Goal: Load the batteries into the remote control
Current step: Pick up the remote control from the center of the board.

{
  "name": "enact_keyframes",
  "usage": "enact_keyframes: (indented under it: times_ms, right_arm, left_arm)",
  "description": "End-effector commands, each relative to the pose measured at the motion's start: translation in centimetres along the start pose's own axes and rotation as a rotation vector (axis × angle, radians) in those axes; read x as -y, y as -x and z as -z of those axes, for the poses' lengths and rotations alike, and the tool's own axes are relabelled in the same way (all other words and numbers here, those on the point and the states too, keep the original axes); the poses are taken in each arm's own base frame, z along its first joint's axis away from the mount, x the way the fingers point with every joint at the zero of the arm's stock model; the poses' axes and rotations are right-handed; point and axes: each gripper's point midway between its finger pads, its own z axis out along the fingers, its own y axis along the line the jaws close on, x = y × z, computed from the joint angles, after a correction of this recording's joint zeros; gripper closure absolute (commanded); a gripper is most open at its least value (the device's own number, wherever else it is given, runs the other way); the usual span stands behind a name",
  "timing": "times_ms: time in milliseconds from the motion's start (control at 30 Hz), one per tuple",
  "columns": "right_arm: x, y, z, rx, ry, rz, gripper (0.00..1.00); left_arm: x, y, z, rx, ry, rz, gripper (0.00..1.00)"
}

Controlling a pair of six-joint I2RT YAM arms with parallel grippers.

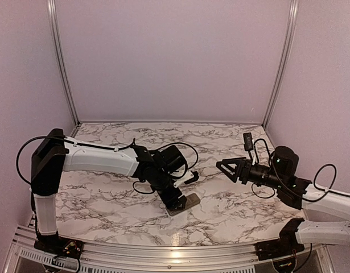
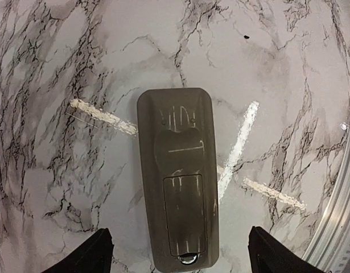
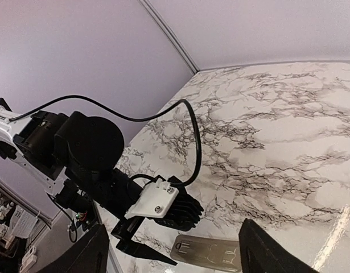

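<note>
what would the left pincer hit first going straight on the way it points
Likely the remote control, lying back-up right below the open left pincer; its fingers look set to straddle it.

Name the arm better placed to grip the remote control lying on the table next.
Left. The left hand hangs open directly over the remote control, with one finger to each side of its near end. The right hand is open too, but it is raised off to the side, well clear of the remote.

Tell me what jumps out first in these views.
The grey-backed remote control lies face down on the marble table near its front edge, straddled by the open left gripper. The right gripper hangs open and empty to its right, pointing toward the left arm.
</note>
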Motion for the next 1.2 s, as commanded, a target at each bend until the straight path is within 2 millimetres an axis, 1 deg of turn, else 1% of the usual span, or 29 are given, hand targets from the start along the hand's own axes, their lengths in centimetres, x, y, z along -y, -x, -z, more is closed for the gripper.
enact_keyframes:
  times_ms: [0,67,100,167,233,433,567,700,800,867,933,1000,1100,1167]
  right_arm:
    - [1.3,1.4,2.3,0.091,-0.125,0.032,0.16]
    - [1.2,2.1,3.4,0.136,-0.154,0.041,0.03]
    - [1.3,2.3,3.8,0.155,-0.168,0.042,0.01]
    - [1.3,2.6,4.5,0.181,-0.183,0.048,0.01]
    - [1.2,2.5,4.7,0.18,-0.184,0.052,0.01]
    - [1.7,1.6,4.2,0.136,-0.186,0.036,0.01]
    - [1.5,1.3,3.6,0.116,-0.162,0.04,0.02]
    - [1.7,1.0,3.1,0.089,-0.162,0.042,0.04]
    - [1.6,1.0,2.8,0.079,-0.155,0.053,0.06]
    - [1.6,1.2,2.6,0.078,-0.156,0.062,0.07]
    - [1.8,1.3,2.3,0.075,-0.159,0.067,0.08]
    - [1.5,1.3,1.8,0.062,-0.133,0.071,0.09]
    - [0.7,1.0,0.6,0.022,-0.062,0.075,0.13]
    - [-0.2,1.1,-0.2,-0.001,0.0,0.082,0.15]
  left_arm:
    - [0.2,-1.3,-1.7,-0.077,-0.014,-0.014,0.15]
    - [0.1,-1.7,-2.3,-0.098,-0.011,-0.016,0.17]
    - [0.1,-1.8,-2.5,-0.106,-0.011,-0.018,0.18]
    - [0.0,-2.2,-3.1,-0.125,-0.012,-0.019,0.2]
    - [0.0,-2.7,-3.7,-0.149,-0.008,-0.026,0.24]
    - [0.3,-3.6,-4.8,-0.201,-0.011,-0.04,0.38]
    - [0.1,-4.0,-5.1,-0.218,0.005,-0.034,0.54]
    - [0.1,-3.6,-4.6,-0.202,0.006,-0.028,0.63]
    - [0.1,-2.1,-3.6,-0.14,-0.02,0.001,0.69]
    - [-0.1,-0.8,-2.5,-0.073,-0.064,0.039,0.75]
    - [-0.3,0.4,-1.0,0.011,-0.124,0.069,0.78]
    - [0.1,1.8,1.0,0.11,-0.185,0.064,0.8]
    - [1.6,3.5,4.1,0.243,-0.27,0.02,0.81]
    - [2.4,4.3,6.0,0.317,-0.314,-0.007,0.81]
